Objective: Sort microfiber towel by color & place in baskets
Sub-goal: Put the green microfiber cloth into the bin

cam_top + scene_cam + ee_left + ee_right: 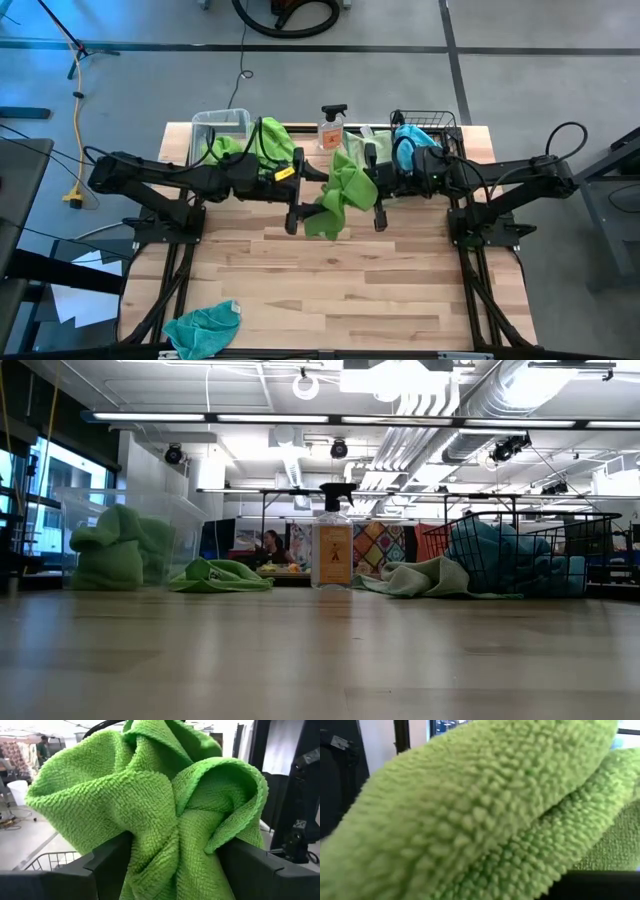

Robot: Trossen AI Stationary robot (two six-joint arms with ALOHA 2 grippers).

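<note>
A: While both arms meet above mid-table, what grips the crumpled lime-green microfiber towel [340,193]?

B: Right gripper [362,180], clamped shut on it. Left gripper [312,192] stands wide open, towel bunched between its fingers [107,865].

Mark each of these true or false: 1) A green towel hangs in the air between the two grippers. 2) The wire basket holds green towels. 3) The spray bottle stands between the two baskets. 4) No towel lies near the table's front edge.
1) True: the green towel hangs between the left gripper and the right gripper.
2) False: the wire basket holds blue towels.
3) True: the spray bottle stands between the clear tub and the wire basket.
4) False: a teal towel lies at the front left.
</note>
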